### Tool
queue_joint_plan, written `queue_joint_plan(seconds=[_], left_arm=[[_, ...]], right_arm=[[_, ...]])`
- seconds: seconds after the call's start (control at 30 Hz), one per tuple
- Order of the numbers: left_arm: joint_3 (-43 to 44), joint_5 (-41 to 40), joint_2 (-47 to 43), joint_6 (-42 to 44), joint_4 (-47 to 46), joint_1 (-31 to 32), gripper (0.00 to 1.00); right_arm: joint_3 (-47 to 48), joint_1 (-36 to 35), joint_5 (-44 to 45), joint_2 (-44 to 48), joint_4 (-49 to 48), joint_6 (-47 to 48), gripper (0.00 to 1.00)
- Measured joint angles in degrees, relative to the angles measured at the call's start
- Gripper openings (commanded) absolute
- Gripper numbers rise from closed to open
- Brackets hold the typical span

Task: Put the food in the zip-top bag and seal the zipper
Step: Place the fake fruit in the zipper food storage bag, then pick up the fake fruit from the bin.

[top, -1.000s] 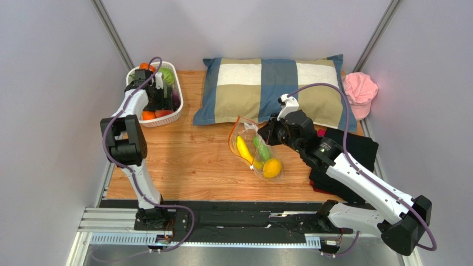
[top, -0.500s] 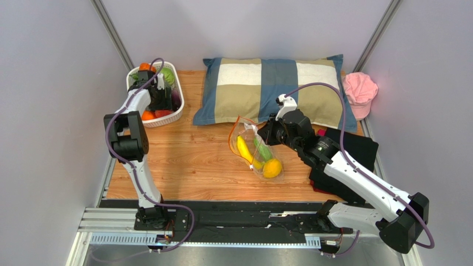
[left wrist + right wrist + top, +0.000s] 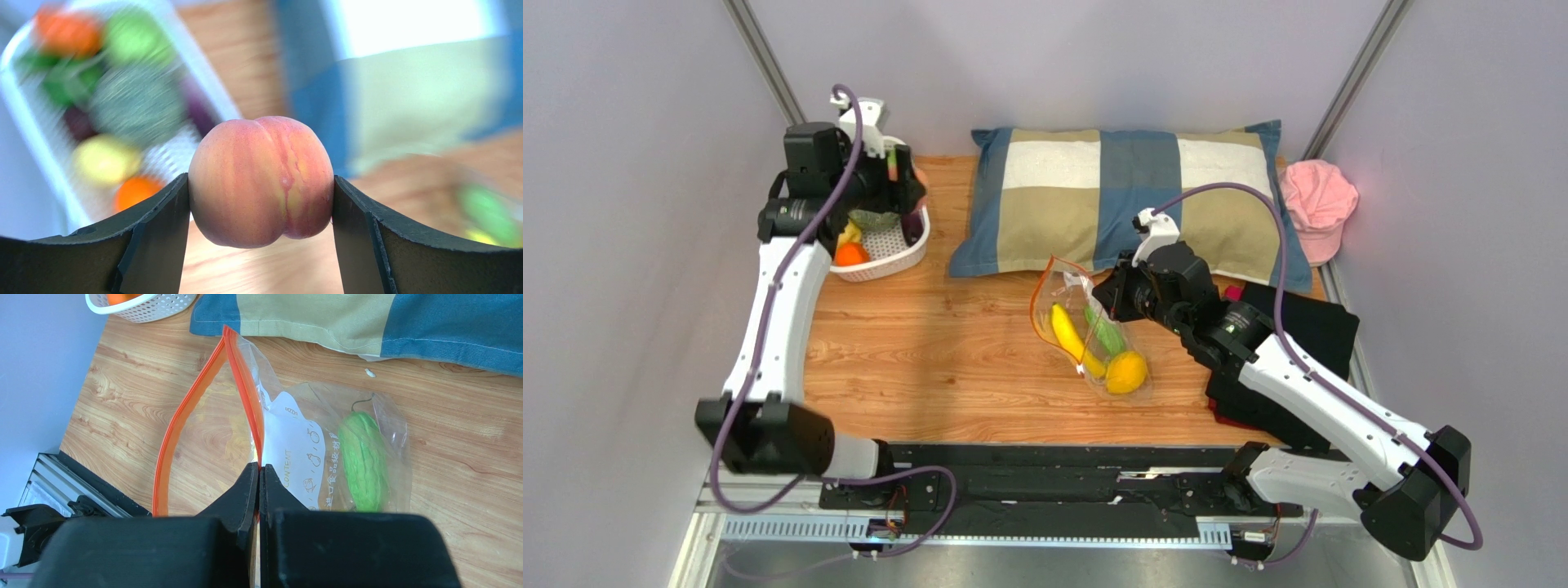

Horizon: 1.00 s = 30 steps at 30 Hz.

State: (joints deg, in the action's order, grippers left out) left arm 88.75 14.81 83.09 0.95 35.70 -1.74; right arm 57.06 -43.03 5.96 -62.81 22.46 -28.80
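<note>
The clear zip-top bag (image 3: 1090,341) hangs over the wooden table with its mouth held open. Inside it are a yellow banana (image 3: 1063,328), a green fruit (image 3: 1102,331) and a yellow lemon (image 3: 1124,371). My right gripper (image 3: 1111,295) is shut on the far side of the orange-red zipper (image 3: 178,422), pinching it between its fingertips (image 3: 259,468); the green fruit (image 3: 363,459) shows beside the white label. My left gripper (image 3: 906,186) is raised over the basket's right rim and is shut on a peach-coloured fruit (image 3: 261,180).
The white basket (image 3: 891,254) at the back left holds more food, among it an orange piece and a yellow one. A checked pillow (image 3: 1124,196) lies at the back, a pink cap (image 3: 1318,202) at the back right, and black cloth (image 3: 1296,331) under my right arm.
My left gripper has risen out of the basket with the peach-coloured fruit and swung a little to the right. The right gripper and the bag have stayed put.
</note>
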Motion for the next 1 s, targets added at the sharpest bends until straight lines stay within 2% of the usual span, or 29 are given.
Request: queue_joint_plan(seconds=[0.03,0.2,0.3,0.43,0.53,0.57,0.63,0.67,0.87,1.0], left_arm=[[-0.5,2.7,-4.1,-0.3,-0.1,1.9,0.53],[-5.0,10.3,-13.3,-4.0,-0.8,18.2,0.54],[-8.2,12.9,-13.9,-7.2,-0.9,27.9,0.54],[-10.6,14.1,-10.4,-11.0,-1.3,36.5,0.59],[-10.9,14.1,-7.0,-13.0,-1.4,40.5,0.74],[-10.9,14.1,-5.7,-13.7,-1.5,41.5,0.83],[-10.8,13.8,-3.8,-14.5,-1.3,42.6,0.91],[-10.4,13.3,-2.5,-14.9,-0.7,42.6,0.99],[-8.9,11.8,-2.2,-15.8,0.4,37.6,0.99],[-4.6,11.8,-5.8,-15.0,2.5,28.5,0.99]], right_arm=[[0.0,0.0,0.0,0.0,0.0,0.0,0.0],[0.0,0.1,0.0,0.0,0.2,-0.2,0.0],[0.0,0.1,-0.1,0.0,0.6,-0.3,0.0],[0.0,0.2,-0.5,0.0,1.0,-0.3,0.0],[0.1,0.2,-0.8,0.2,1.3,-0.4,0.0],[0.2,0.2,-0.9,0.3,1.5,-0.4,0.0],[0.5,0.2,-1.1,0.5,1.6,-0.5,0.0],[0.7,0.2,-1.1,0.6,1.7,-0.5,0.0],[1.1,0.2,-1.1,2.4,2.3,-0.7,0.0],[1.1,0.2,-1.1,2.8,2.6,-1.1,0.0]])
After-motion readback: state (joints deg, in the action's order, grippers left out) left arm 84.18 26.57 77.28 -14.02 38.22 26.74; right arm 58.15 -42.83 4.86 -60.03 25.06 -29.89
